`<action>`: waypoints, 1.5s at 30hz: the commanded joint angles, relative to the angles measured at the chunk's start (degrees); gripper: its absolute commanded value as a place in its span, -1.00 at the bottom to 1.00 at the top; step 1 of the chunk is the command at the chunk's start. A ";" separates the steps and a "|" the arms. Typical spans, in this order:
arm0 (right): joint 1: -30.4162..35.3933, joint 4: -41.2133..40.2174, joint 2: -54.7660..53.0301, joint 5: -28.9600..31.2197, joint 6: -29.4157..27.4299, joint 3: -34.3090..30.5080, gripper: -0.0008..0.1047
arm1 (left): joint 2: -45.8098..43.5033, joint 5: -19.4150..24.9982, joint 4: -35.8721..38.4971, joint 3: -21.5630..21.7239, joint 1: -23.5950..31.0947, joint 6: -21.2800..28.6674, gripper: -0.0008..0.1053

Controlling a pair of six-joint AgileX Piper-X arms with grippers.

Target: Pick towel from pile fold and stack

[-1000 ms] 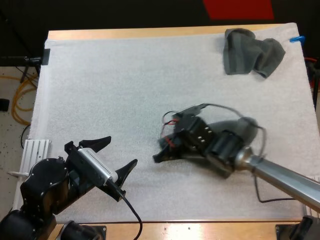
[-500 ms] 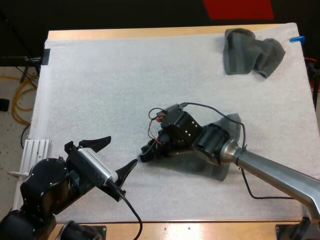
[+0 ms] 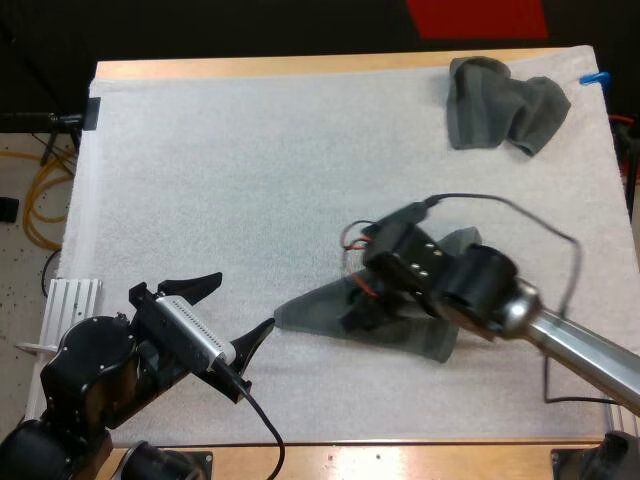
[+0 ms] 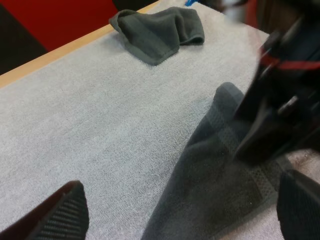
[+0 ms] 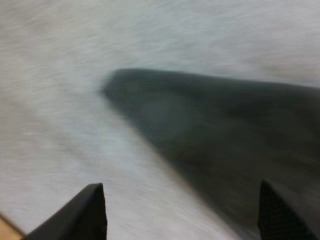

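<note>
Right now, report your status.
Left gripper open, held high, clear of the towel. Right gripper open over it. Crumpled towel far right, out of the way.

I saw two dark grey-green towels. The crumpled towel sat bunched at the far right. The flat towel lay spread near centre-right, one corner pointing left.

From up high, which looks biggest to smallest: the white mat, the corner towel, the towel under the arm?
1. White mat.
2. Towel under the arm, partly hidden by it.
3. Corner towel, which lies farther from the camera, so the two towels' order is unsure.
</note>
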State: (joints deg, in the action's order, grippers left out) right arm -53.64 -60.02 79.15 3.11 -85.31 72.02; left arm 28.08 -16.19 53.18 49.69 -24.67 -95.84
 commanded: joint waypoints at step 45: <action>22.82 37.28 -11.98 -24.97 32.34 -50.24 0.18 | 3.91 8.72 13.80 -3.45 -0.25 -0.26 0.43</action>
State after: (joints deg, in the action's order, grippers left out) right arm -31.00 -22.88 67.72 -21.24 -52.70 21.96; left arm 32.01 -8.01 67.26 46.15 -24.67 -95.84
